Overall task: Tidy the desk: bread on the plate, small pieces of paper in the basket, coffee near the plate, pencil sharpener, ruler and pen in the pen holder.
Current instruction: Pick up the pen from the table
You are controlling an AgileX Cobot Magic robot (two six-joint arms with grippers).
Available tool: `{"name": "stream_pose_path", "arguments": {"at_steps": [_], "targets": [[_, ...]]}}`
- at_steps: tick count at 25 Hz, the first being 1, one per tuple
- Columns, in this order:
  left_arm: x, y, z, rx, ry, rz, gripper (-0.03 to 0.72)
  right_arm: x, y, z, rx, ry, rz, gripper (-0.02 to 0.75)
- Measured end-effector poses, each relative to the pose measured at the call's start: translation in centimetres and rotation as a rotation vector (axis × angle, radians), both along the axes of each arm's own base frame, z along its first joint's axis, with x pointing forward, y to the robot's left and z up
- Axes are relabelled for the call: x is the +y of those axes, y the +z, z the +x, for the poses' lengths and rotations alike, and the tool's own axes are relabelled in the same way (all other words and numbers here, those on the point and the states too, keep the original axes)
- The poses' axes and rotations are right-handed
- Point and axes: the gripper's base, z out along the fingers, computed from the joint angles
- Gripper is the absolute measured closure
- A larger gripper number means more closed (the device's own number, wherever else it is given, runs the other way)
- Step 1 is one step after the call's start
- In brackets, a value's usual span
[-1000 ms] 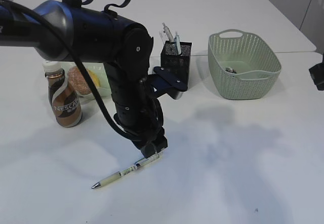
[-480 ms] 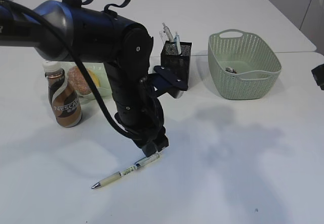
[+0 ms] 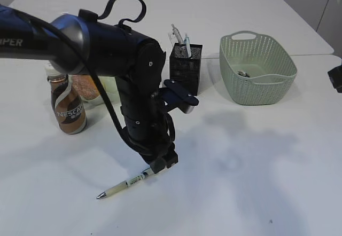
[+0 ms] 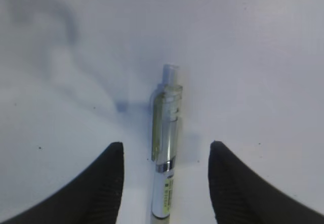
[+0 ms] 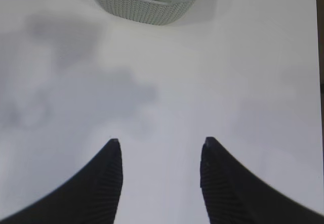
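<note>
White desk (image 3: 256, 161) fills every view. Left gripper (image 4: 166, 155), at lower centre of the exterior view, points down with jaws apart on either side of the pen (image 4: 166, 153); in the wrist view the pen lies flat between the two dark fingers (image 4: 104, 183), neither touching it. The pen's tip points to the lower left of the exterior frame.

Right gripper (image 5: 159, 155) stands open over bare desk, holding nothing; only part of its arm shows at the right edge of the exterior view.

Upper right: the basket (image 3: 257, 69), with small scraps inside, probably paper. Upper centre: the pen holder (image 3: 185, 60), upright, with several items standing in it. Left: the coffee (image 3: 67, 104), upright, just in front of the plate (image 3: 108, 86), which the arm largely hides. The bread (image 3: 85, 86) shows as a brown patch on the plate beside the bottle.
</note>
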Motion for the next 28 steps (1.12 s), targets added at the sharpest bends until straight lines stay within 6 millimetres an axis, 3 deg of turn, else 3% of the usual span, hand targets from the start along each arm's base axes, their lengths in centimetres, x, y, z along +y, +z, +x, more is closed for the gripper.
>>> {"name": "stream_pose_path", "arguments": {"at_steps": [8,28], "targets": [[0.0,-1.8,0.0,0.035,0.001,0.030,0.308,0.0,0.0,0.1,-0.005,0.003,0.002,0.335],[-0.4,-1.8,0.0,0.039,-0.013,-0.010,0.308,0.1,0.1,0.2,-0.018,0.006,0.005,0.335]]}}
